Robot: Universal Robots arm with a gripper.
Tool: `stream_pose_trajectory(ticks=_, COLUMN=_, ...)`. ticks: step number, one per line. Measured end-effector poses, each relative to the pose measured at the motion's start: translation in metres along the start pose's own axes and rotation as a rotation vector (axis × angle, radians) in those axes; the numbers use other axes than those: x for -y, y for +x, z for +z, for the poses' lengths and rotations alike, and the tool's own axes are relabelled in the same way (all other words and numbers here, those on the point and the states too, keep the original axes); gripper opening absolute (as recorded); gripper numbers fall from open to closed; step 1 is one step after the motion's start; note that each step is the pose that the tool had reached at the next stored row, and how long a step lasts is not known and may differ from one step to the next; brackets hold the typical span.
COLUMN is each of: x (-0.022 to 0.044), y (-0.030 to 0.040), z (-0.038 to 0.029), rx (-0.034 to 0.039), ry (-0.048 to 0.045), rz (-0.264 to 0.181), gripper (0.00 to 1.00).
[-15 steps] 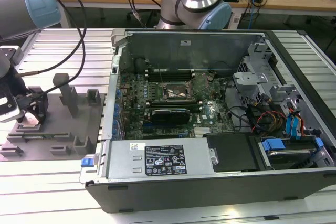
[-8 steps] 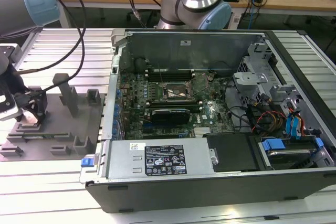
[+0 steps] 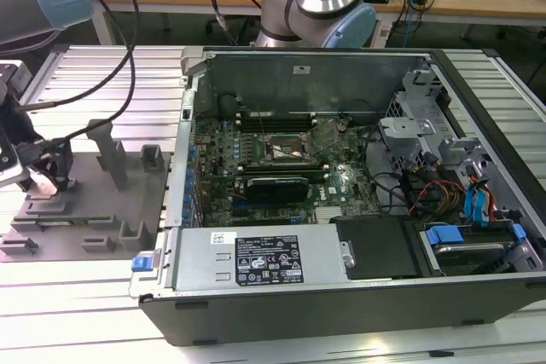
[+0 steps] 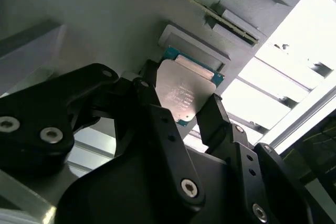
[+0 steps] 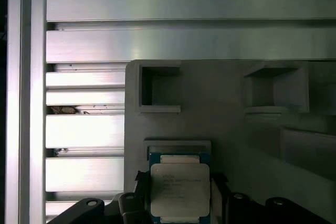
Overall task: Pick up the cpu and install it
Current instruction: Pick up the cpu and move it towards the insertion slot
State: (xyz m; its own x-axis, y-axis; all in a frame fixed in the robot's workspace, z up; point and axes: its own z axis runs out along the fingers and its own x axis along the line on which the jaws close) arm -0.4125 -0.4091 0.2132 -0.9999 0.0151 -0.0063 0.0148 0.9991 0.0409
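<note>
The cpu point(image 5: 179, 188) is a small square chip with a pale metal top and a blue edge. It sits at its raised holder on the grey fixture plate point(image 5: 220, 124). In both wrist views my gripper point(image 5: 179, 180) has a black finger pressed against each side of the cpu point(image 4: 184, 90), so the gripper point(image 4: 181, 97) is shut on it. In the exterior view the gripper point(image 3: 47, 181) hangs over the fixture plate point(image 3: 94, 219) at the exterior view's left. The dark socket frame point(image 3: 286, 149) with its metal lever lies on the motherboard inside the open computer case point(image 3: 341, 304).
Upright grey posts point(image 3: 111, 155) stand on the fixture plate close to the gripper. A black cable point(image 3: 128, 49) trails from the arm. The case wall point(image 3: 183, 168) rises between plate and motherboard. A labelled silver box point(image 3: 264, 257), cables and drive bays point(image 3: 452, 202) crowd the case.
</note>
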Motion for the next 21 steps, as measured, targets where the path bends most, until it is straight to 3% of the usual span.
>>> stream_pose_trajectory(ticks=7, x=-0.001, y=-0.0001, z=-0.0124, rx=0.0, ry=0.0, rz=0.0, gripper=0.55)
stream_pose_trajectory(ticks=21, x=-0.0017, y=-0.0002, z=-0.0259, rx=-0.0001, ry=0.0, rz=0.0, gripper=0.55)
